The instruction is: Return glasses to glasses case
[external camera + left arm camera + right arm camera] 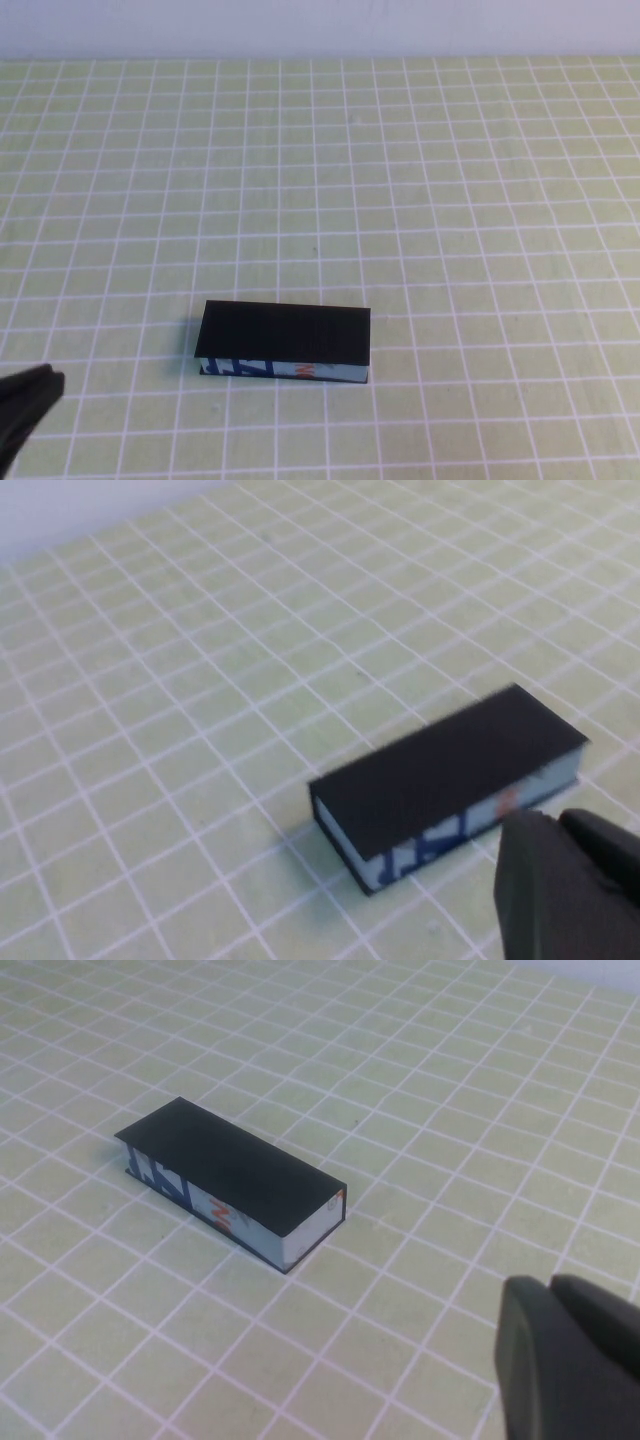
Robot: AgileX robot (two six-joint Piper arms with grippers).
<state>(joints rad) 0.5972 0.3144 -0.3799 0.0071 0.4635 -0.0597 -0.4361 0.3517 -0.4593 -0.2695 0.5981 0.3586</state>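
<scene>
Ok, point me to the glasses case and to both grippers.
glasses case [285, 332]: high view, on its closed black lid.
left gripper [28, 398]: high view, the dark tip at the table's near left edge.
right gripper [565, 1360]: right wrist view, its dark finger, short of the case.

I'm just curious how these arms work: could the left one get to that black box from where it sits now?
Probably yes. The left tool hangs high at the table's near left edge, apart from the closed glasses case, with only bare checked cloth between them. The right tool also hangs clear of the case.
</scene>
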